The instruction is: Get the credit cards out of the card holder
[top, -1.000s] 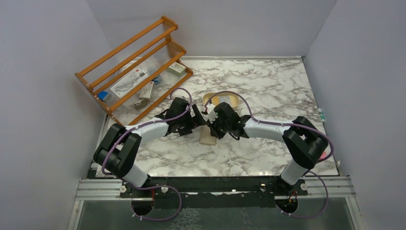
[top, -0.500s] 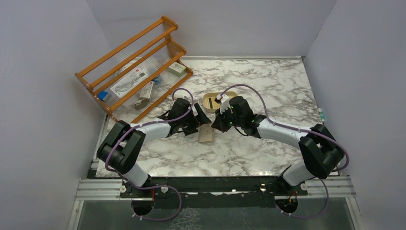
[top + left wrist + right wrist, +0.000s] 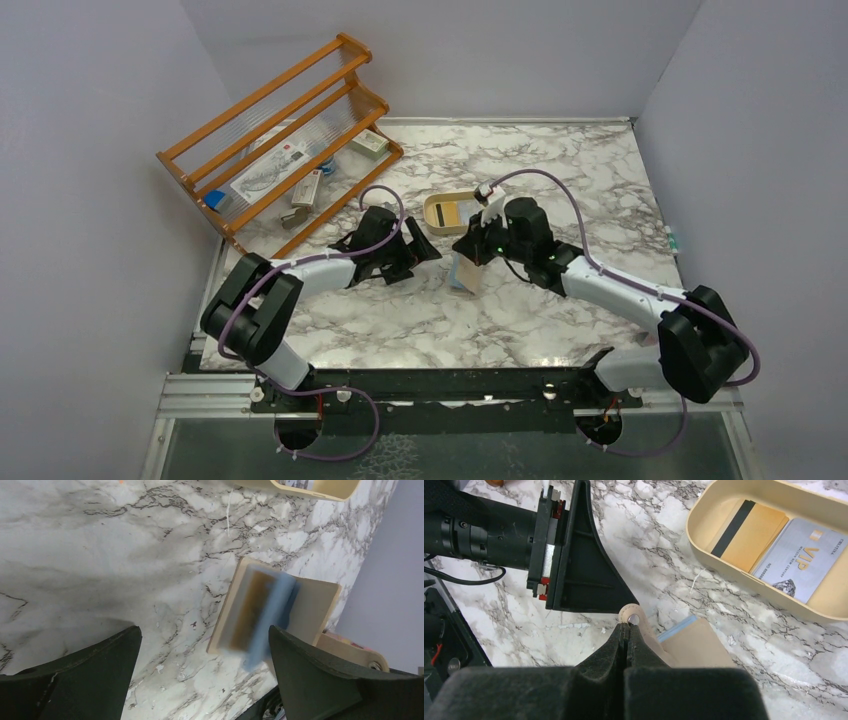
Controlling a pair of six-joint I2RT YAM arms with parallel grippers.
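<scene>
The table [image 3: 560, 180] is showing a smooth, slightly glossy marble-patterned top, and the rack [image 3: 262, 96] is gleaming as varnished wood. The wallet [image 3: 312, 607] is looking matt and leathery, the tray [image 3: 694, 520] smooth plastic.

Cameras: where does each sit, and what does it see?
Top external: high behind the bases, looking down at the table; both arms show.
Left wrist: on the left gripper, facing the open card holder; spread fingers show.
Right wrist: on the right gripper, facing down toward the tray; shut fingers pinch the holder's tab.
Both wrist views share the card holder.
</scene>
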